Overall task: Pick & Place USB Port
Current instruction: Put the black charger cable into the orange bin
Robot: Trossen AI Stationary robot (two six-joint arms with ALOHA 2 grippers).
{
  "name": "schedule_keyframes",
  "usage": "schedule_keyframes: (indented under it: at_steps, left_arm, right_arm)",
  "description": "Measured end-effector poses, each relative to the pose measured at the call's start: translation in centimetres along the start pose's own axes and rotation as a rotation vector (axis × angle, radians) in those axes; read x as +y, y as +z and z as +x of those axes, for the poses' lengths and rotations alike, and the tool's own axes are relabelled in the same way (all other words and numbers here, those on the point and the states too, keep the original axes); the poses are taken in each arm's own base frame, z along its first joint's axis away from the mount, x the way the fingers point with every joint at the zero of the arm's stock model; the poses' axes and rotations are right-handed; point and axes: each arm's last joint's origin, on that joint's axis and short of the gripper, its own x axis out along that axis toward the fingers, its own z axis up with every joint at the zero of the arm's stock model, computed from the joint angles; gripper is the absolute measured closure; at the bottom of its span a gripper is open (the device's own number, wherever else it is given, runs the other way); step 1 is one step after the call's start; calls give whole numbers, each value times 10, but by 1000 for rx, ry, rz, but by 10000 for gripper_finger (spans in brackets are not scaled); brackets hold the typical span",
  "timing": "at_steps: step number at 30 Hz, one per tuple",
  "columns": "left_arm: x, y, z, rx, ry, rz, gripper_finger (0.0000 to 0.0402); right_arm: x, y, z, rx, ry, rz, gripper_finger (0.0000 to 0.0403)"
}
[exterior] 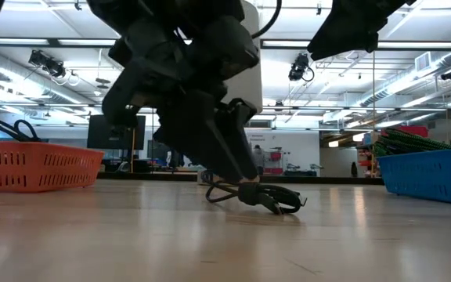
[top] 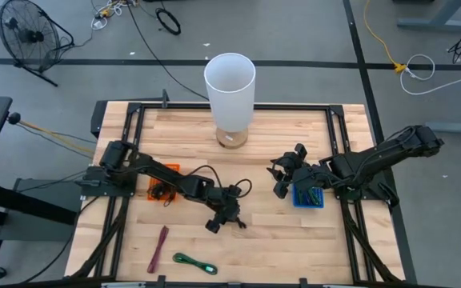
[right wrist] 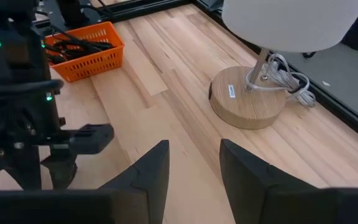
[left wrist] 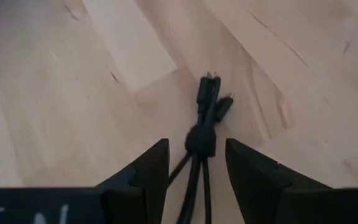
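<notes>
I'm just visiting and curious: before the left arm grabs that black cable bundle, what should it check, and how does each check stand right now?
1. Left hand open: ok, its fingers stand apart.
2. Black cable bundle lined up between the fingers: ok.
3. Bundle lying flat on the wooden table: ok.
4. Fingers low enough to close on it: cannot tell.
5. Right hand clear of the spot: ok, it waits by the blue basket.
6. Orange basket reachable: ok, it sits beside the left arm.
</notes>
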Motion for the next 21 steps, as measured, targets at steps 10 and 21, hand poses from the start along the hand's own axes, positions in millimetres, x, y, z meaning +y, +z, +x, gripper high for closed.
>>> schedule_keyframes:
  at_steps: [10,21]
  left_arm:
    - [1,-8,12,13,-2,-11,239]
    - [13,-13,12,8,-37,-95,280]
  right_arm:
    - [0,0,0,1,0,-1,262]
    - [2,-2,4,13,-7,-12,262]
